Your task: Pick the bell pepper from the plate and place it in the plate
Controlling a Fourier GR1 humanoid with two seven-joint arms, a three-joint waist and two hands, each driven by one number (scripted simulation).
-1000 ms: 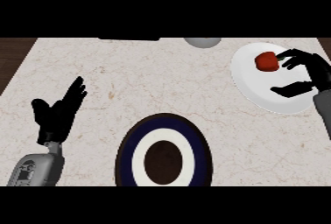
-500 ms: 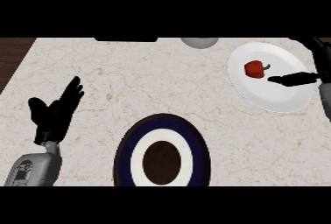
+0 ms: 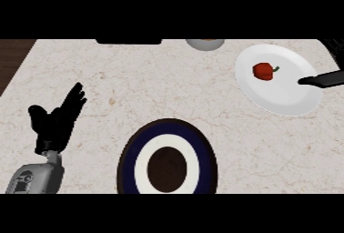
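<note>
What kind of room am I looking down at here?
Most likely a kitchen: a pale marble-look counter holds a white plate with a red bell pepper on it, and a dark blue-and-white plate lies nearer the robot.

Bell pepper (image 3: pixel 263 71) on white plate (image 3: pixel 285 98), right robot hand (image 3: pixel 322 80) beside, apart.

The counter (image 3: pixel 174 91) is pale beige stone with fine veins and fills most of the head view. At its left edge runs a dark brown strip (image 3: pixel 12 59), widest at the top. At the far edge, left of centre, lies a flat black object (image 3: pixel 129 41), cut off by the frame. Just right of it sits a small grey bowl (image 3: pixel 205 44), only its near half visible, with something tan inside.
</note>
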